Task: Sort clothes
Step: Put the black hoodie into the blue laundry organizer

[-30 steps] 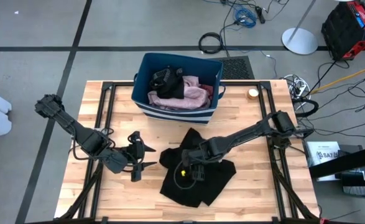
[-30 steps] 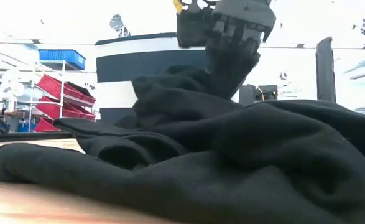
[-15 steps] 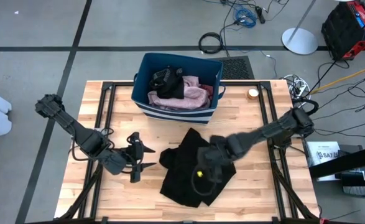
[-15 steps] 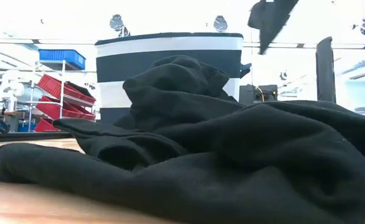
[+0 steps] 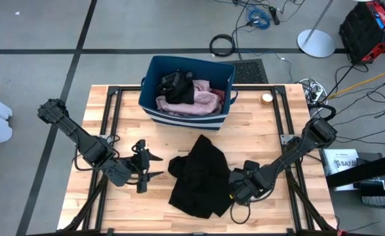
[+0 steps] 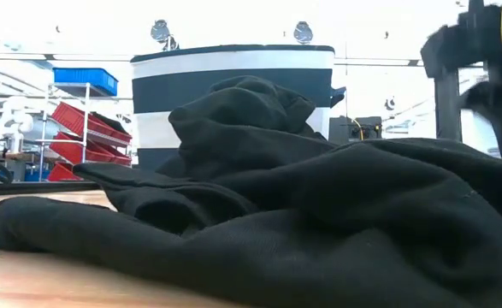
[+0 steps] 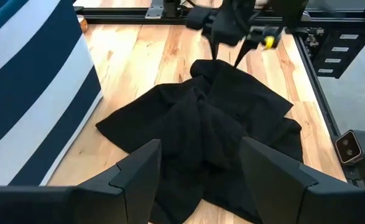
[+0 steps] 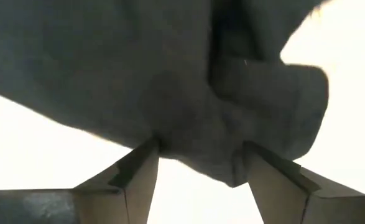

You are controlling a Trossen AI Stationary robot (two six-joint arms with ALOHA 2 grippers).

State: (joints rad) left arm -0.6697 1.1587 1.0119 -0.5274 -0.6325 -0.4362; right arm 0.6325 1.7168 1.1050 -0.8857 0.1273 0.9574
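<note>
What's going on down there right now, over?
Left hand open, waiting beside black garment. Right hand open at garment's edge. More clothes in striped bin. Nothing blocking.

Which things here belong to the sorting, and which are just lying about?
Job:
black garment on the table
pink clothes and black clothes in the bin

Lying about:
striped bin
tape roll at the table's far edge
cables on the floor
</note>
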